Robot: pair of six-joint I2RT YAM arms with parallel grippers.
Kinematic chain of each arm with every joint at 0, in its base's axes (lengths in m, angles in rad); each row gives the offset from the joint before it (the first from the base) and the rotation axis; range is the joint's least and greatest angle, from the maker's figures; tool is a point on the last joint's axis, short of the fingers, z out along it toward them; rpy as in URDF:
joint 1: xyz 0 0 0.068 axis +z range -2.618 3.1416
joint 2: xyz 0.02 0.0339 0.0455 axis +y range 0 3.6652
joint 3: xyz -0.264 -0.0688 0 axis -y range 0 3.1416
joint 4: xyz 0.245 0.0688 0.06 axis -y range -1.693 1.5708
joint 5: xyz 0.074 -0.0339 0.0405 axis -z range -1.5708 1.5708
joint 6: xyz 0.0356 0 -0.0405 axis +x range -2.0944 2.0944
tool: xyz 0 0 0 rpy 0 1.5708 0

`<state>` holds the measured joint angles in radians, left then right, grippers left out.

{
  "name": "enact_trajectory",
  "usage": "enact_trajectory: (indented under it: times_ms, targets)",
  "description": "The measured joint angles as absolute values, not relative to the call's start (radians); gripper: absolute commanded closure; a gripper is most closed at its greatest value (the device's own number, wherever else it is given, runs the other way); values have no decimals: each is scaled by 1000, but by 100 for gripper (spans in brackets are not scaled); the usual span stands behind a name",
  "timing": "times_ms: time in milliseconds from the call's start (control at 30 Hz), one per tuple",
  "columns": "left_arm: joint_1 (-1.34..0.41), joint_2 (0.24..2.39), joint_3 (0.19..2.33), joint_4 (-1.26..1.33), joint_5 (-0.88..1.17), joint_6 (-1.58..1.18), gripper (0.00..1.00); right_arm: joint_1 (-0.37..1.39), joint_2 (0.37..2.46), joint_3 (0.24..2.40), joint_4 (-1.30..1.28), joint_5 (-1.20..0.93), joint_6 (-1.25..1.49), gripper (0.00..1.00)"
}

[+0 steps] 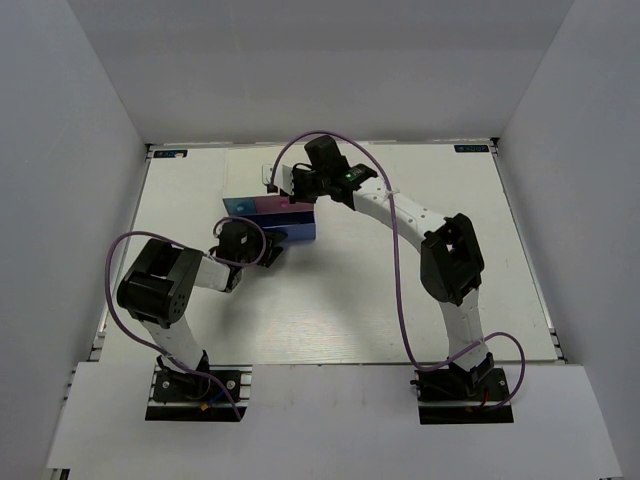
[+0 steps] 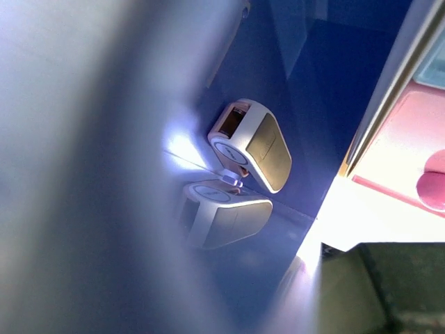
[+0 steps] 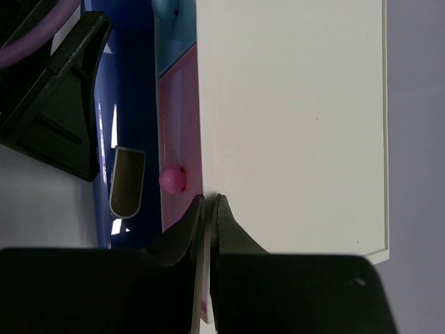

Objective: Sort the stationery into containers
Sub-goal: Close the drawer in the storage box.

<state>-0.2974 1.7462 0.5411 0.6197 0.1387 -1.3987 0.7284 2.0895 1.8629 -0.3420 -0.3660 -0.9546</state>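
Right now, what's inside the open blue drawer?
One tan-and-white block lies in the blue drawer; the twin below it may be a second block or a reflection. A blurred shape close to the camera hides the drawer's left side.

A white bench (image 1: 330, 320) lies inside pale walls (image 1: 70, 150) rising along its left, far and right edges. A small dark tag (image 1: 168, 153) marks its far-left corner, another tag (image 1: 475, 149) the far-right.
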Motion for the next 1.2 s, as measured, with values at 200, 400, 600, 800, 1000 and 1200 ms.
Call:
enact_trajectory:
  times_ms: [200, 400, 600, 800, 1000, 1200]
  targets:
    - [-298, 1745, 553, 601, 121, -1407, 41, 728, 2090, 1863, -343, -366, -955, 100]
    - [-287, 1745, 577, 587, 23, -1414, 41, 729, 2090, 1878, -377, -371, -955, 100]
    - [-287, 1744, 585, 580, 4, -1415, 41, 730, 2090, 1892, -418, -379, -963, 100]
    - [-284, 1744, 594, 574, -5, -1414, 40, 730, 2090, 1909, -457, -392, -979, 100]
    - [-284, 1744, 596, 567, -6, -1415, 40, 729, 2098, 1925, -479, -396, -990, 100]
    - [-284, 1744, 596, 563, -7, -1412, 36, 729, 2105, 1937, -483, -393, -970, 100]
